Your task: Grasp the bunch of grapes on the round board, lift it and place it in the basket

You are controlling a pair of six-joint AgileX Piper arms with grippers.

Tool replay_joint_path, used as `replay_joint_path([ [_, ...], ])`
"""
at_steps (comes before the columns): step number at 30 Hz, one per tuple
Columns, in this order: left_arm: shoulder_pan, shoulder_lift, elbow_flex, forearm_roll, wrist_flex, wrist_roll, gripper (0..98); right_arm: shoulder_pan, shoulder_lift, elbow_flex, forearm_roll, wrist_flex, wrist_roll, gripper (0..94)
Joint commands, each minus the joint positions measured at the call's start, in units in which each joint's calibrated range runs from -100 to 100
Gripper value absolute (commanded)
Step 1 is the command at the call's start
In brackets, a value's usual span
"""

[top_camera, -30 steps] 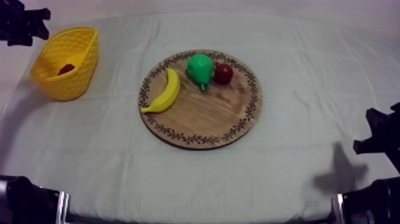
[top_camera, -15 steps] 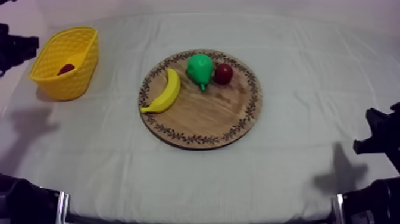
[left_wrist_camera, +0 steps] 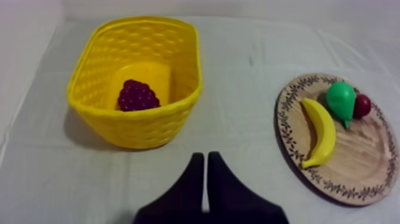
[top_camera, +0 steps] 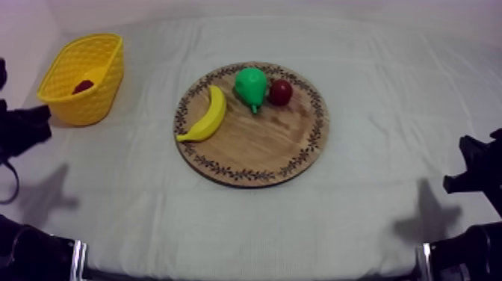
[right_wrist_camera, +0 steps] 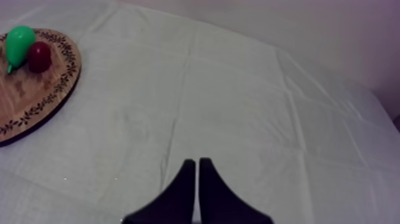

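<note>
Basket: yellow basket (top_camera: 90, 105), upper left of the top view, holds the bunch of grapes (left_wrist_camera: 137, 95) on its floor.
Board: round wooden board (top_camera: 254, 142), mid-frame, carries banana (top_camera: 205, 116), pear (top_camera: 251, 86) and small red fruit (top_camera: 281, 92).
Room: we see bare cloth (top_camera: 373, 112) between basket and board, and more to the right of the board.
Our left gripper (left_wrist_camera: 205, 156): clenched on nothing, before the basket, apart from it.
Our right gripper (right_wrist_camera: 193, 161): clenched on nothing, over cloth, well apart from the board.
Views: the left wrist view shows the grapes' beads; the top view, a dark red patch.
</note>
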Motion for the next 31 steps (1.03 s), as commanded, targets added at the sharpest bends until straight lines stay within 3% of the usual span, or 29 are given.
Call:
replay_joint_path([
  [1,0.8,-6.2,7.1,0.10,-1.5,-2.0,0.0,0.0,0.0,0.0,0.0,0.0,0.0,0.3],
  [5,1.5,-12.4,13.5,0.32,-3.4,-4.9,0.0,0.0,0.0,0.0,0.0,0.0,0.0,0.3],
  [10,2.7,-17.6,15.8,-1.12,-1.7,-6.4,0.0,0.0,0.0,0.0,0.0,0.0,0.0,0.3],
  [13,3.1,-20.1,16.1,-2.20,-1.1,-4.1,0.0,0.0,0.0,0.0,0.0,0.0,0.0,0.3],
  [21,4.4,-25.9,16.8,-3.24,-1.1,6.5,0.0,0.0,0.0,0.0,0.0,0.0,0.0,0.3],
  [31,3.4,-27.6,18.1,-3.37,-3.5,7.7,0.0,0.0,0.0,0.0,0.0,0.0,0.0,0.3],
])
